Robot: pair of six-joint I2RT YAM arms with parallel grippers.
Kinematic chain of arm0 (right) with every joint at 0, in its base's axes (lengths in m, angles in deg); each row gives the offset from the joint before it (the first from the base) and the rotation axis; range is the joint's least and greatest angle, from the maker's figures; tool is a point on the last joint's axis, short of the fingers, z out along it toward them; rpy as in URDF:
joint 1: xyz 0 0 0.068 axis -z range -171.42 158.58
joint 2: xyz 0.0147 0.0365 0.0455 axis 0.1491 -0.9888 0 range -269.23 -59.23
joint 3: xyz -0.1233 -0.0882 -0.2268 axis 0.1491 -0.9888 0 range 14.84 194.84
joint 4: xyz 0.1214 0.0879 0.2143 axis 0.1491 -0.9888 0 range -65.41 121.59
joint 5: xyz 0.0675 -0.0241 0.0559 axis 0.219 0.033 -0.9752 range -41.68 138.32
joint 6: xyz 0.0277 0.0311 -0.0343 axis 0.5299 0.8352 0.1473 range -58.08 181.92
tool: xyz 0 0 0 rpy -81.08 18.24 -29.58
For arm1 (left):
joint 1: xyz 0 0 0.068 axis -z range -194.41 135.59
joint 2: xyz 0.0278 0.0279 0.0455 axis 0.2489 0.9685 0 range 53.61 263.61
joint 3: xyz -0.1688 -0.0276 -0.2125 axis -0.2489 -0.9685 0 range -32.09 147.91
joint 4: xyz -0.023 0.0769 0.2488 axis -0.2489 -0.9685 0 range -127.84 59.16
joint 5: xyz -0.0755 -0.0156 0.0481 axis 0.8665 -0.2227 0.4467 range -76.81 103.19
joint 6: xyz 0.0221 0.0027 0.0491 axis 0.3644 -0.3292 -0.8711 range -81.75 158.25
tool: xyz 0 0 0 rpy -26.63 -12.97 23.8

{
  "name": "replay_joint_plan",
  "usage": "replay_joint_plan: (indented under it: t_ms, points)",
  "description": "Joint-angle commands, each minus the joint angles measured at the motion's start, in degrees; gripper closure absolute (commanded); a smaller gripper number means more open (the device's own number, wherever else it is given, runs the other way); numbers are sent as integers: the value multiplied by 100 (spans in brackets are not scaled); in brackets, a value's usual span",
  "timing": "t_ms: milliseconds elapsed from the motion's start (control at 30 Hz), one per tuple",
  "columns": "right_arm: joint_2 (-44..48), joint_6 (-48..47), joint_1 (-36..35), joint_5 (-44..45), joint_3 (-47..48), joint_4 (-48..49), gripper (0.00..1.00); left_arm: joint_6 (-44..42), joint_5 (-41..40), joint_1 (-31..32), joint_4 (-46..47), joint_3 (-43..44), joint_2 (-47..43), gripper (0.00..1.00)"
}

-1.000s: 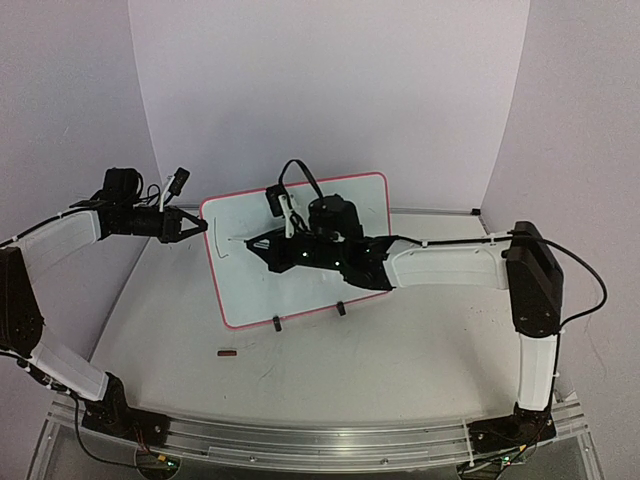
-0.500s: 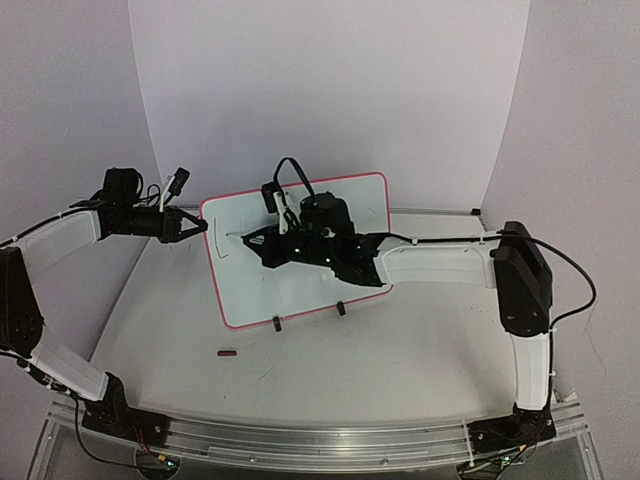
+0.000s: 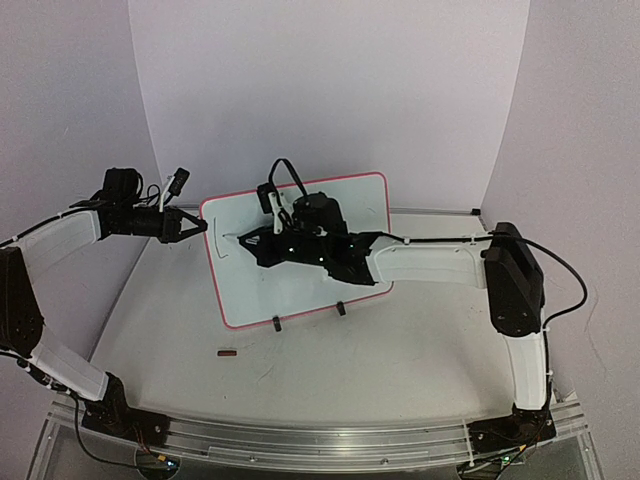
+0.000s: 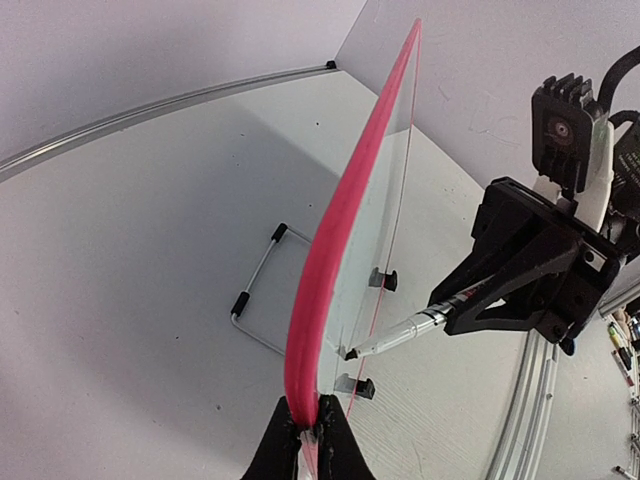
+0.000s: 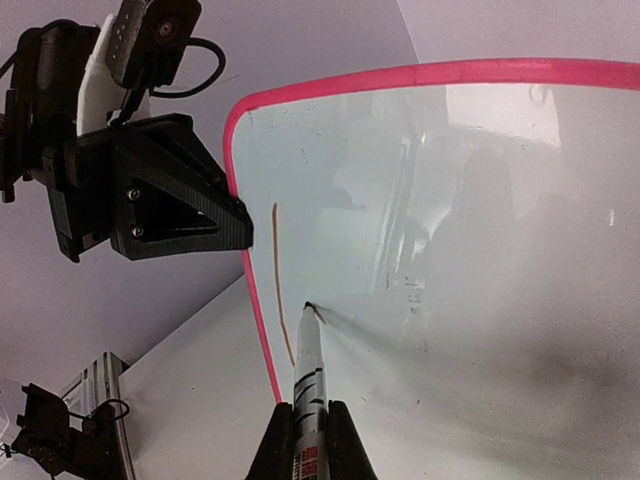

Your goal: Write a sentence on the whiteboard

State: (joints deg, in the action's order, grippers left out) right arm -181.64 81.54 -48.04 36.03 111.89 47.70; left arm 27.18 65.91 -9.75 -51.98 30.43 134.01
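The whiteboard [image 3: 355, 205], white with a pink frame, stands tilted on the table. My left gripper [image 3: 203, 227] is shut on its left edge, with the fingertips pinching the pink rim [image 4: 308, 425]. My right gripper [image 3: 252, 240] is shut on a marker [image 5: 308, 370]. The marker's tip touches the board near the left edge [image 4: 352, 352]. Of the sentence, only one tall thin stroke [image 5: 278, 290] and a short mark at the tip [image 5: 316, 312] show. The whiteboard [image 5: 480, 250] fills the right wrist view, where the left gripper [image 5: 240, 222] sits at its rim.
Two black clip feet [image 3: 276, 323] [image 3: 341, 308] hold the board's lower edge. A wire stand [image 4: 255, 290] lies behind the board. A small dark cap [image 3: 228, 352] lies on the table in front. A metal rail [image 3: 300, 440] runs along the near edge.
My right arm has slid left across the board, carrying the marker tip closer to the left edge. The left arm and the board have stayed put.
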Motion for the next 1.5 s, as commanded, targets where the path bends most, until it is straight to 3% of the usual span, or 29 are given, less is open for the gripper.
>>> replay_joint_plan:
  t_ms: [0, 300, 800, 1467]
  points:
    - [-164, -25, 29, -56, 263, -136, 100, -170, -261, -14, -97, 82, -57, 100]
    - [-148, 32, 29, -197, -52, -202, 100, -167, -272, -12, -106, 89, -51, 100]
    - [208, -86, 28, 300, -397, -284, 100, -163, -279, -15, -117, 90, -40, 100]
    - [390, -231, 28, 443, -194, -266, 100, -163, -278, -10, -124, 85, -42, 100]
